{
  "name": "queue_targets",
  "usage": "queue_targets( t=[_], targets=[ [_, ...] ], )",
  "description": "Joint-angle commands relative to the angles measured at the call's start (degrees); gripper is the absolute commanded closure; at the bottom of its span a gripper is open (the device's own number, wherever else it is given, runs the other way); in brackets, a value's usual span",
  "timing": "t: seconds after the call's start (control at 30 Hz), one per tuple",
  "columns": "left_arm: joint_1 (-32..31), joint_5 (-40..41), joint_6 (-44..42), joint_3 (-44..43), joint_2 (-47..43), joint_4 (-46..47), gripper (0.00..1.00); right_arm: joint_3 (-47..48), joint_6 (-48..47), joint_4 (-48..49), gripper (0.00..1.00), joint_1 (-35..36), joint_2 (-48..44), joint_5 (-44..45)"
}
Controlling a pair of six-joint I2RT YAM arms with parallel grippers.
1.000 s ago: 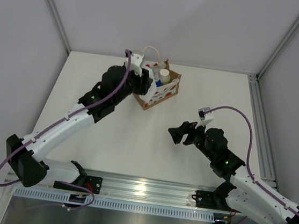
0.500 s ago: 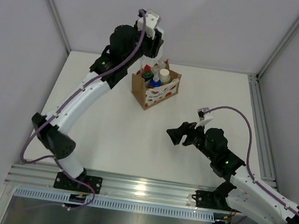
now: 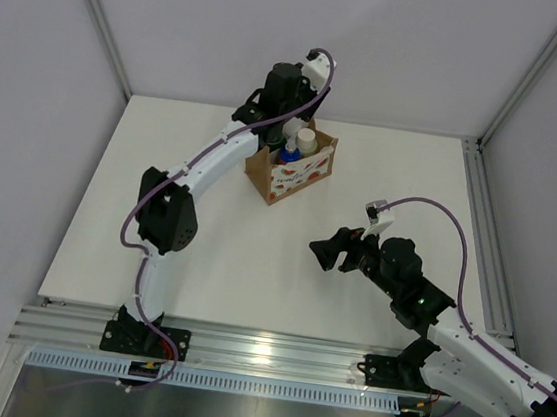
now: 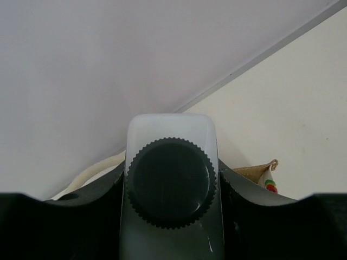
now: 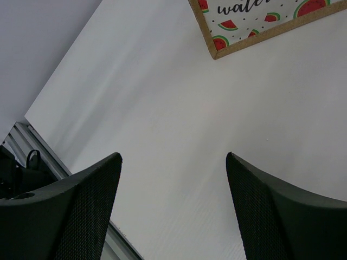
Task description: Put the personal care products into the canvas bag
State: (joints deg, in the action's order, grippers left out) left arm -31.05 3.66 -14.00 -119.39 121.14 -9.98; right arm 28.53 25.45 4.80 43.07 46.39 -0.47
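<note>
Item one, as we list them: left gripper [image 4: 171,230], clamped on the translucent white bottle [image 4: 171,181], black cap toward the wrist, held above the canvas bag [image 3: 300,178], which we judge lines it up for a straight drop.

Item two: the bag, far centre of the table [image 3: 164,155]. A white cap [image 3: 306,139] and a blue cap [image 3: 288,155] show inside.

Item three: right gripper [image 5: 173,211], jaws wide, empty, well apart from the bag.

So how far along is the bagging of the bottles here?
Looks nearly done. The white-capped bottle and the blue-capped bottle already stand in the canvas bag. The left gripper holds the black-capped translucent bottle in its jaws above the bag; lowering and releasing it is left. The arm hides part of the bag's inside. The right gripper is open and empty.
</note>
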Motion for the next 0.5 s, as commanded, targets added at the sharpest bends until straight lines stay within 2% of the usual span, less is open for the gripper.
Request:
queue_targets(
  t=[0.0, 0.2, 0.47],
  targets=[
    [0.6, 2.5, -5.1, -3.9, -3.2, 15.9, 1.0, 2.9, -0.8, 1.1, 0.19, 0.3, -0.1, 0.5],
    [1.1, 3.1, -8.0, -3.0, -1.6, 18.6, 1.0, 2.8, -0.2, 1.8, 0.19, 0.3, 0.2, -0.5],
    [1.8, -0.4, -4.1, -2.1, -0.4, 18.1, 1.0, 2.7, 0.1, 2.0, 0.19, 0.3, 0.3, -1.4]
  ],
)
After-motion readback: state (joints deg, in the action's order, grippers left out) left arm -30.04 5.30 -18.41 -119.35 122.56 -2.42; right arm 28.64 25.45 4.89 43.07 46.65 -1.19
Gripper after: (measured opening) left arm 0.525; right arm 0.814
